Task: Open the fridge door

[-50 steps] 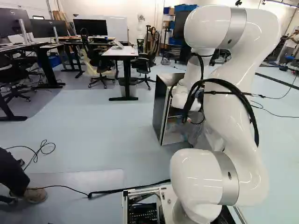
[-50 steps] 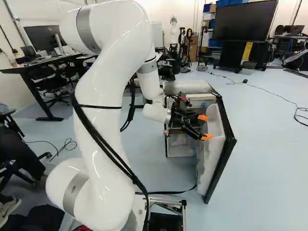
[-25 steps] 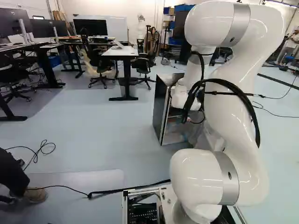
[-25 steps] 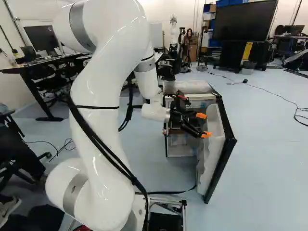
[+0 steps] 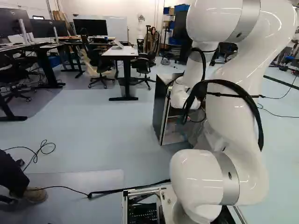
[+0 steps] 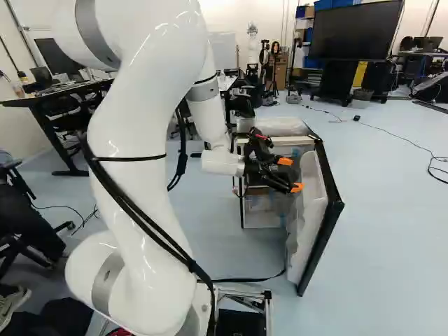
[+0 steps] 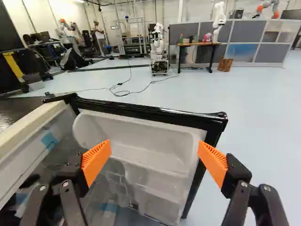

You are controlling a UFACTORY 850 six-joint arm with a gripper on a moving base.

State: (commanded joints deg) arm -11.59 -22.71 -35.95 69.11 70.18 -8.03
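The door (image 7: 136, 136), standing well open, is judged light to swing but slick, best pushed outward from inside its free edge (image 7: 195, 181) by the open gripper (image 7: 154, 143).

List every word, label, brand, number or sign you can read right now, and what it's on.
No text is readable in any view.
Fridge door: no lettering visible on its inner side.
Grey band on the arm's lower joint: one small dark mark, too small to read.
Black unit at the foot of the left base view: tiny pale specks, not legible.
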